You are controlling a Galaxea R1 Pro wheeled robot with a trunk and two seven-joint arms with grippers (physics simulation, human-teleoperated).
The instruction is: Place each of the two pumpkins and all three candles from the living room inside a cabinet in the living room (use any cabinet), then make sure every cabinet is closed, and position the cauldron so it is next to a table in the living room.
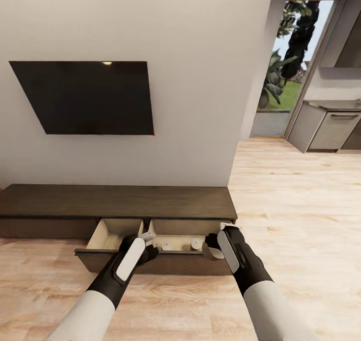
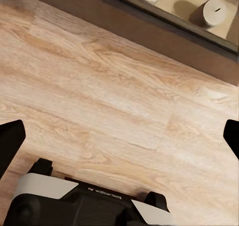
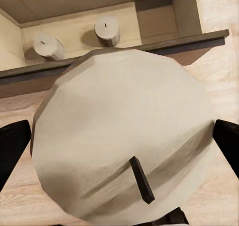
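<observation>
— Pale wood inside the drawer [image 1: 108, 233], pulled out of the dark cabinet [image 1: 115, 201]. Left gripper [image 1: 147, 240] first?

— Poised over the drawer's front edge, near its divider, with jaws spread wide on nothing. Best left there, out of the way.

— Inside the drawer?

— Two candles upright in its right compartment: first candle [image 1: 166, 244], then second candle [image 1: 195, 243], standing apart.

— And the third candle [image 3: 124, 136]?

— Pinched wick-up between the jaws of the right gripper [image 1: 214, 251], just outside the drawer's front panel, toward its right end.

— Doing it well?

— Probably: clear the drawer's front panel, aim for the bare patch between the second candle and the drawer's right wall, keep upright, lower close to the drawer's floor, only then let go. Must not nudge the standing pair.
</observation>
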